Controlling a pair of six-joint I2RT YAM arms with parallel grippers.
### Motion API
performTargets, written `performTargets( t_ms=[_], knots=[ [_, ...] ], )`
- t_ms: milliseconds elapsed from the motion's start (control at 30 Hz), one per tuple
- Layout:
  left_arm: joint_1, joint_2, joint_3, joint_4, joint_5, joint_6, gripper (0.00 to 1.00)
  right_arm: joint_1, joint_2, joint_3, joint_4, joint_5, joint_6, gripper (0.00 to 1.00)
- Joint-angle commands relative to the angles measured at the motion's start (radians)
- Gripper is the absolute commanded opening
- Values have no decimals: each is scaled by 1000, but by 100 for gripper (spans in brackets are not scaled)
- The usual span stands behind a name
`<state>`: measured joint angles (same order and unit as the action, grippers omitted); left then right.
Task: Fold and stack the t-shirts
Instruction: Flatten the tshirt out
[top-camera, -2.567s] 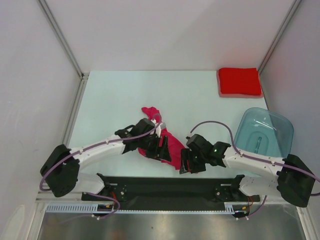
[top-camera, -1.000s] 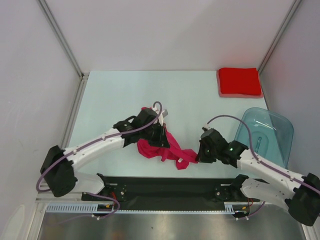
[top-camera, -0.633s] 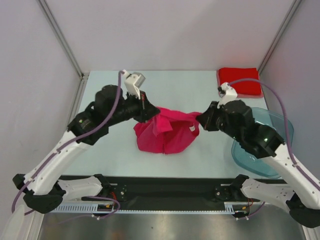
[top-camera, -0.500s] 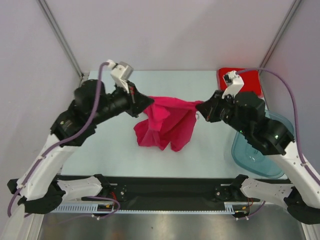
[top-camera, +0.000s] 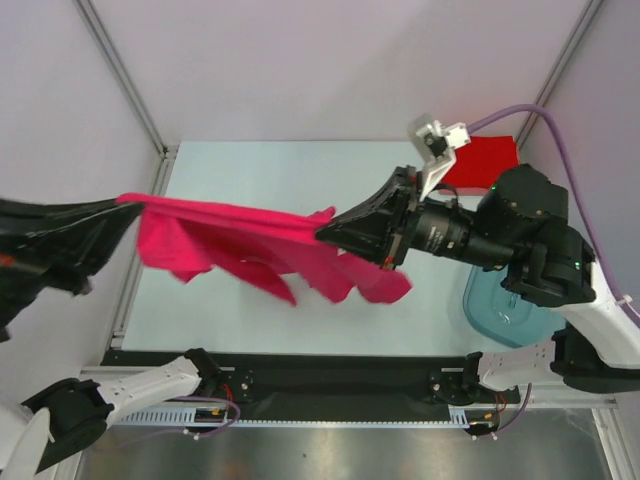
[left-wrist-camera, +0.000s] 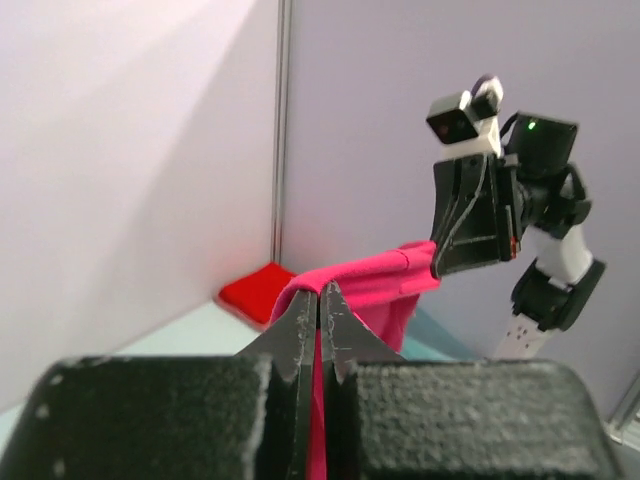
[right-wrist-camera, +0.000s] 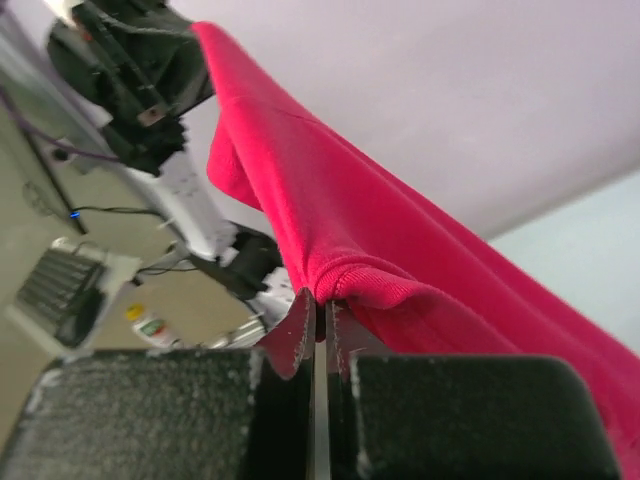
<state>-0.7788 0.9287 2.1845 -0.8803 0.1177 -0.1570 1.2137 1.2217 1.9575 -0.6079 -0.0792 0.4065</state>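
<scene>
The translucent blue-grey tub (top-camera: 482, 318) stood on the table (top-camera: 260, 170) at the right arm's side; that arm covered most of it in the top view, so its contents could not be told. The magenta-pink t-shirt (top-camera: 250, 240) hung in the air to the left of the tub, pulled into a taut band between the two grippers, with loose folds drooping below the band toward the table. The left gripper (top-camera: 126, 204), the end farther from the tub, was clenched on one edge of the cloth. The right gripper (top-camera: 325, 233), nearer the tub, was clenched on the other. The red t-shirt (top-camera: 490, 165) lay folded flat beyond the tub, at the table's far corner, partly behind the right arm. The left wrist view alone showed the left gripper (left-wrist-camera: 320, 300) with its fingers pressed together on the magenta-pink cloth (left-wrist-camera: 375, 285), and the red t-shirt (left-wrist-camera: 255, 292) low against the wall. The right wrist view alone showed the right gripper (right-wrist-camera: 320, 310) pinching a ribbed hem (right-wrist-camera: 370, 285); neither wrist view clearly showed the tub.
</scene>
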Motion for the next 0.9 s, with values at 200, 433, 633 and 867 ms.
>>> performTargets(
  t_ms=[200,433,633,867],
  knots=[
    [3,7,150,128,-115,96,0,167,197,273,-6,63,-55,0],
    [4,117,-184,285,-288,253,0,-158,41,-19,-20,119,37,0],
    [318,359,-472,532,-46,105,0,-596,-67,-458,72,-66,118,0],
    [435,911,-261,646,100,94,0,-919,77,-720,276,-180,89,0]
  ],
)
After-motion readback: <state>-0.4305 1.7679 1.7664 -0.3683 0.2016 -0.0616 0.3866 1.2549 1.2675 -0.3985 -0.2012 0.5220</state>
